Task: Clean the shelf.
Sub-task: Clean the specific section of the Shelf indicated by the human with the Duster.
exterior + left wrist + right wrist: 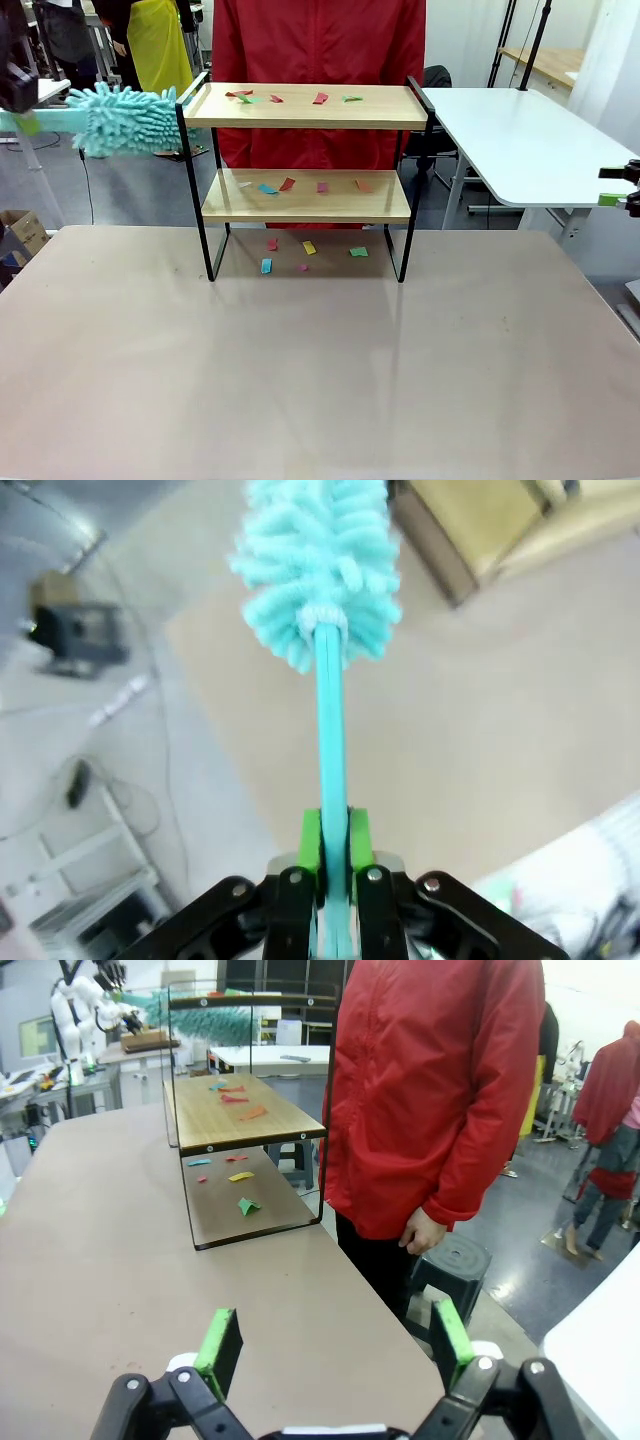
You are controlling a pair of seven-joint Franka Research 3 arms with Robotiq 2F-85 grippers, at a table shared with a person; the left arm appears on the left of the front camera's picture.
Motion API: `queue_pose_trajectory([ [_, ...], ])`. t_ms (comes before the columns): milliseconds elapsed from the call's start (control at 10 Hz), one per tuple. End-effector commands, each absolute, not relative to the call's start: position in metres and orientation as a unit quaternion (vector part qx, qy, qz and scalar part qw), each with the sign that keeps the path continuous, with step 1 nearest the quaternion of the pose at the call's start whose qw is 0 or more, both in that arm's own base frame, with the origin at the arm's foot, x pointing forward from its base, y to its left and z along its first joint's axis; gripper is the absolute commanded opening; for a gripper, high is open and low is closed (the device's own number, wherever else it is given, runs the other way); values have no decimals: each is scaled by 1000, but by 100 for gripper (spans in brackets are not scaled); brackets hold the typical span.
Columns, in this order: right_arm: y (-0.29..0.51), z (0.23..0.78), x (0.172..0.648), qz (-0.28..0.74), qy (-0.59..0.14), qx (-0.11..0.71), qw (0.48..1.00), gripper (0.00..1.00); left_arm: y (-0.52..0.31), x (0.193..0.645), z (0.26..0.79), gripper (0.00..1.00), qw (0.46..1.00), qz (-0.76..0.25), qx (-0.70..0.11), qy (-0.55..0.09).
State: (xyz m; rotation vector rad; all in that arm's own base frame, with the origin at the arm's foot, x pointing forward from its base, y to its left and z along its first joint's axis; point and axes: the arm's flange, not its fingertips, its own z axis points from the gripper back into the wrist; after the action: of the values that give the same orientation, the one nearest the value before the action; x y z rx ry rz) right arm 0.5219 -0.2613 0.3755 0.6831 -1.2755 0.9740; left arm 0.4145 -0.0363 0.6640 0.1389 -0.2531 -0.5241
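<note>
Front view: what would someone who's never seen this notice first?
Probably the fluffy turquoise duster, beside the top left of the shelf, its handle clamped in the left gripper. Next, the colourful paper scraps scattered on both its boards and on the table beneath, and the person in a bright red jacket standing right behind.

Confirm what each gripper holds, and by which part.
Left gripper is shut on the teal duster, pinching its thin handle below the fluffy head. Right gripper is open, holding nothing.
</note>
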Motion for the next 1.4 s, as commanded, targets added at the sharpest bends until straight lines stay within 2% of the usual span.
queue_pose_trajectory([
  [0, -258, 378, 522, 429, -560, 300, 642, 100, -48, 427, 700, 13, 931, -330, 155, -14],
  [300, -258, 378, 522, 429, -560, 300, 642, 100, -53, 408, 725, 13, 860, -438, 225, 136],
  [400, -258, 378, 522, 429, -560, 300, 642, 100, -51, 400, 727, 13, 849, -472, 183, 151],
  [800, -258, 378, 522, 429, -560, 300, 642, 100, -39, 356, 709, 13, 781, -598, 79, 161],
  [1300, -258, 378, 522, 429, -560, 300, 642, 100, -45, 316, 674, 13, 747, -642, 71, 155],
])
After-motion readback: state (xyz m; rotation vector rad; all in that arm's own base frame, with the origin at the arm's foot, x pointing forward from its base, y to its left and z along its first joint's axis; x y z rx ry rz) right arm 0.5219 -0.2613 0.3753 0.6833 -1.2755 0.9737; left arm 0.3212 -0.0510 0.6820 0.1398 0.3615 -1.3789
